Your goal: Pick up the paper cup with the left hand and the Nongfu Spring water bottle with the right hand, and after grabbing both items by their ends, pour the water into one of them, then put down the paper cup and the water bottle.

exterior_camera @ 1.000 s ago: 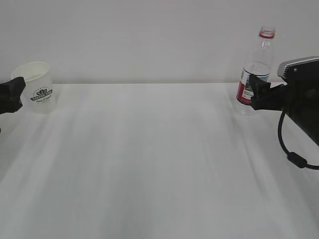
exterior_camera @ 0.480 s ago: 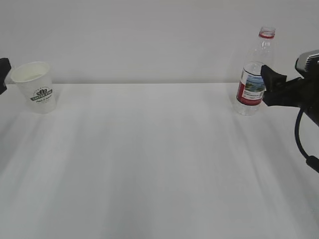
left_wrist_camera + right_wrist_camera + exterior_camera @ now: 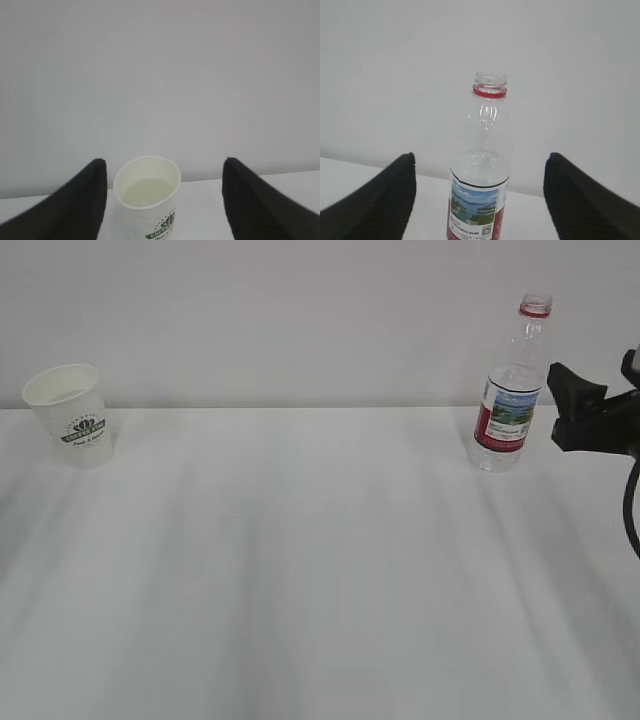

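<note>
Left wrist view: my left gripper (image 3: 164,200) is spread wide, holding nothing, and the cup (image 3: 147,196) stands upright on the desk (image 3: 200,210) just ahead, between the fingers but clear of both. Right gripper (image 3: 479,200) is equally wide and empty; the bottle (image 3: 481,170), uncapped and upright, stands ahead between its fingers, untouched. Beyond both is plain wall (image 3: 300,320).

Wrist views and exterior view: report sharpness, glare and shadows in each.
Exterior view: even soft light, faint streaky shading on the table, no hard shadows, paper cup and bottle fairly sharp. Left wrist view: cup crisp, dark fingers soft-edged. Right wrist view: bottle clear, small highlights on the plastic, fingers blurred.
</note>
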You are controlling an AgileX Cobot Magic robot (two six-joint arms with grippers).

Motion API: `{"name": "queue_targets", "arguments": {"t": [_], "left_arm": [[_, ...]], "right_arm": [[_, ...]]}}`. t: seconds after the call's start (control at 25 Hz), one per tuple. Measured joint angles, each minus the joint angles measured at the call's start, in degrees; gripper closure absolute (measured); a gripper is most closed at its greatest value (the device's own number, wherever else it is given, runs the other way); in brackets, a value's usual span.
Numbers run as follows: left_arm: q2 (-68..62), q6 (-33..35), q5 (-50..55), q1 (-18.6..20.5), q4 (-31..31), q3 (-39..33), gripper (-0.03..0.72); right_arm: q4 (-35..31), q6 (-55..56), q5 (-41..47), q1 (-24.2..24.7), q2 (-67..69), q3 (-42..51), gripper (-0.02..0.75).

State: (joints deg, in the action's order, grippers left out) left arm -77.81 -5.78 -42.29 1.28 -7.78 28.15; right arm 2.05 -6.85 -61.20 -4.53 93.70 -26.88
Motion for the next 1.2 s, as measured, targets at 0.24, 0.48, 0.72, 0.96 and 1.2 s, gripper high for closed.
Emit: {"name": "queue_targets", "arguments": {"t": [0.24,0.48,0.72,0.96,1.2], "left_arm": [[5.12,0.00,4.90,0.00,-0.12,0.00,0.167],[10.93,0.00,10.35,0.00,-0.33,0.00,0.167],[17.83,0.00,17.31,0.00,-1.64,-0.23,0.169],[25.48,0.00,23.67,0.00,-2.47,-0.30,0.171],[32.19,0.00,29.94,0.00,-2.45,-0.30,0.172]], "right_arm": [[-0.09,0.00,2.59,0.00,-4.14,0.11,0.141],[-0.09,0.00,6.91,0.00,-8.57,0.11,0.143],[-0.09,0.04,10.70,0.00,-12.52,0.19,0.143],[-0.09,0.04,14.63,0.00,-15.83,0.23,0.143],[0.13,0.04,18.72,0.00,-19.97,0.33,0.144]]}}
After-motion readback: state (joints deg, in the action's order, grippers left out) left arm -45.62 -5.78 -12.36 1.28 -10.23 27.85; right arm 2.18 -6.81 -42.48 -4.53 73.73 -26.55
